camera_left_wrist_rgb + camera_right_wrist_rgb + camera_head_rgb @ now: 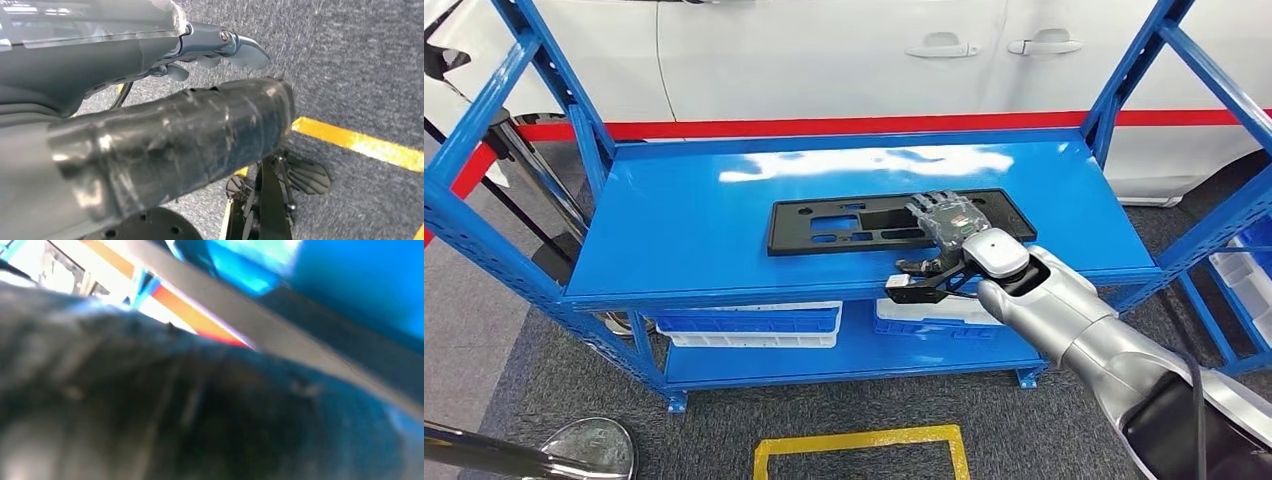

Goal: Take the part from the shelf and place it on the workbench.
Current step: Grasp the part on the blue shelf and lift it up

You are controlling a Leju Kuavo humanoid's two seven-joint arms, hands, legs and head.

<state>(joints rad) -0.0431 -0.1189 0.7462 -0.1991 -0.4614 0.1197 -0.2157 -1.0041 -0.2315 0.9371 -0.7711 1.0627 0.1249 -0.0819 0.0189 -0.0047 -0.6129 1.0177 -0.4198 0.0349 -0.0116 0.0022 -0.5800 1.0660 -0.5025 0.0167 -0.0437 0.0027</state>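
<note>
A flat black plastic part (844, 225) with several cut-outs lies on the top level of the blue shelf (684, 220). My right hand (949, 225) reaches in over the shelf's front edge; its fingers lie flat on the part's right end and its thumb (914, 285) hangs before the shelf edge, apart from the fingers. The right wrist view is blurred, with the thumb (150, 405) large in front and the blue shelf (370, 280) behind. My left hand (150, 125) hangs over the grey carpet, fingers loosely extended and holding nothing.
Two white bins (749, 325) (934, 315) stand on the shelf's lower level. A white car (824, 50) is parked right behind the shelf. Blue uprights (584, 140) frame both sides, and another rack with a white bin (1249, 270) stands at right. Yellow tape (859, 445) marks the floor.
</note>
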